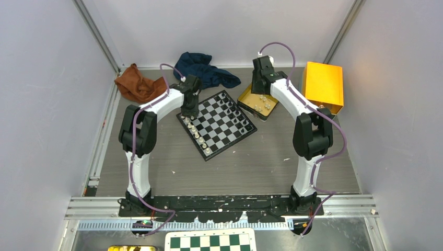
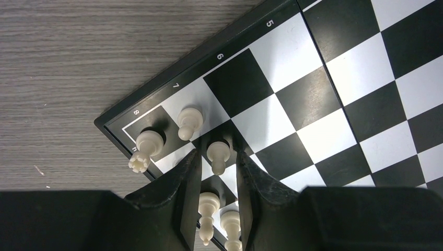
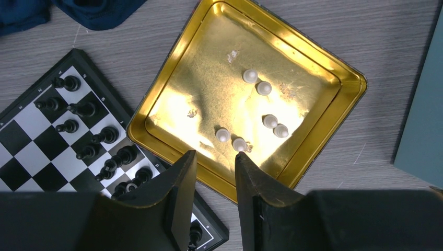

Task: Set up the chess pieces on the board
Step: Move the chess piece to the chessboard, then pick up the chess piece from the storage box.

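Note:
The board (image 1: pixel 219 123) lies tilted at the table's centre. Cream-white pieces (image 1: pixel 194 129) line its left edge and black pieces (image 1: pixel 236 111) its right edge. My left gripper (image 1: pixel 189 112) hangs over the board's far left corner. In the left wrist view it (image 2: pixel 216 154) is open, its fingertips on either side of a standing white pawn (image 2: pixel 218 157) with small gaps. A rook (image 2: pixel 143 149), another pawn (image 2: pixel 188 123) and a bishop (image 2: pixel 208 209) stand nearby. My right gripper (image 3: pixel 215 154) is open and empty above the far part of a gold tin (image 3: pixel 172 78), which holds several white pawns (image 3: pixel 264 88).
An orange box (image 1: pixel 324 86) stands at the far right, next to the gold tin (image 1: pixel 245 99). A dark blue cloth (image 1: pixel 203 70) and a brown cloth (image 1: pixel 138 86) lie at the back. A green-and-white checkered sheet (image 1: pixel 211 241) lies below the arm bases.

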Action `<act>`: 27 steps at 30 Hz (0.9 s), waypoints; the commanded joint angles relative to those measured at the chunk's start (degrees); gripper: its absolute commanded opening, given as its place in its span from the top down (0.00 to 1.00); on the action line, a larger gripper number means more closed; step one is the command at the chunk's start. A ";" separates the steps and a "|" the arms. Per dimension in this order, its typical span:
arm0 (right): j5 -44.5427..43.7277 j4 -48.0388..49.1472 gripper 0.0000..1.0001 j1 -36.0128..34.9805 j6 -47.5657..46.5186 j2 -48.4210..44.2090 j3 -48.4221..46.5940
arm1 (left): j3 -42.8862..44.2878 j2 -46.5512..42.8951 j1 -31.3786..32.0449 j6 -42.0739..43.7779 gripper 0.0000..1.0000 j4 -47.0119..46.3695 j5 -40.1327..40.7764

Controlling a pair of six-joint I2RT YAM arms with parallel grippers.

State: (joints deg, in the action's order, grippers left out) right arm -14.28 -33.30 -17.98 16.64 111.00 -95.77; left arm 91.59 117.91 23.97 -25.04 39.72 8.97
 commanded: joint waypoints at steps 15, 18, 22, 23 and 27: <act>0.63 0.69 0.50 3.85 -0.93 7.31 -7.35 | 3.88 -6.47 -0.32 1.04 0.61 0.00 1.31; 1.02 0.96 0.50 4.40 -1.16 8.89 -8.24 | 4.49 -6.76 -0.28 1.05 0.57 0.20 1.23; 1.51 1.28 0.49 4.87 -1.42 11.29 -9.60 | 5.06 -7.20 -0.24 1.12 0.50 0.43 1.01; 1.65 1.53 0.49 4.97 -1.50 11.85 -9.95 | 5.23 -7.36 -0.24 1.20 0.49 0.52 0.99; 1.89 1.63 0.49 5.30 -1.71 13.99 -12.18 | 5.53 -8.14 -0.24 1.31 0.46 0.91 0.96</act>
State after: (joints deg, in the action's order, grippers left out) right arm -13.08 -33.39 -12.95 15.86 124.14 -103.85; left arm 94.61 113.95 23.97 -24.73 40.29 9.43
